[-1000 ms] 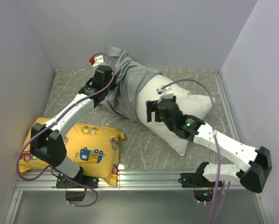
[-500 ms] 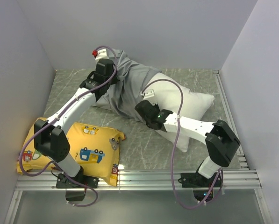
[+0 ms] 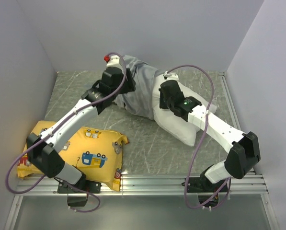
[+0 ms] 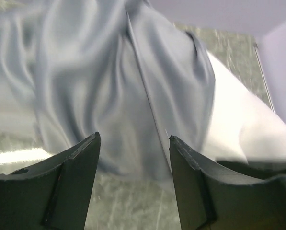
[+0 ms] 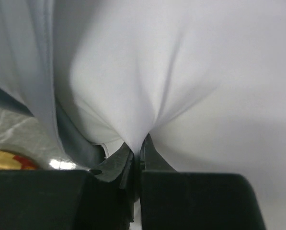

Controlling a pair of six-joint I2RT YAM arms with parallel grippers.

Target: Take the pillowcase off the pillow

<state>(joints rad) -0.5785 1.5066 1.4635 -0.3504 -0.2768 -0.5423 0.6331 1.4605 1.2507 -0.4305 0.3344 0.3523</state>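
The grey pillowcase (image 3: 142,91) lies crumpled at the back of the table, still over the far end of the white pillow (image 3: 181,129). My left gripper (image 3: 127,85) hovers at the pillowcase's left side, open. In the left wrist view its fingers (image 4: 80,167) stand apart with only the table between them, and the pillowcase (image 4: 109,81) hangs just ahead. My right gripper (image 3: 165,101) is shut on a pinch of pillow fabric (image 5: 181,72) near the pillowcase's edge, with the gripper (image 5: 137,146) clamping the fold.
A yellow cushion (image 3: 92,151) printed with vehicles lies at the front left, under the left arm's lower links. Grey walls close in the back and both sides. A metal rail (image 3: 147,182) runs along the near edge.
The left gripper has opened and let go of the pillowcase, shifting right. The right gripper closed on the pillow's fabric and moved toward the back of the table with it.
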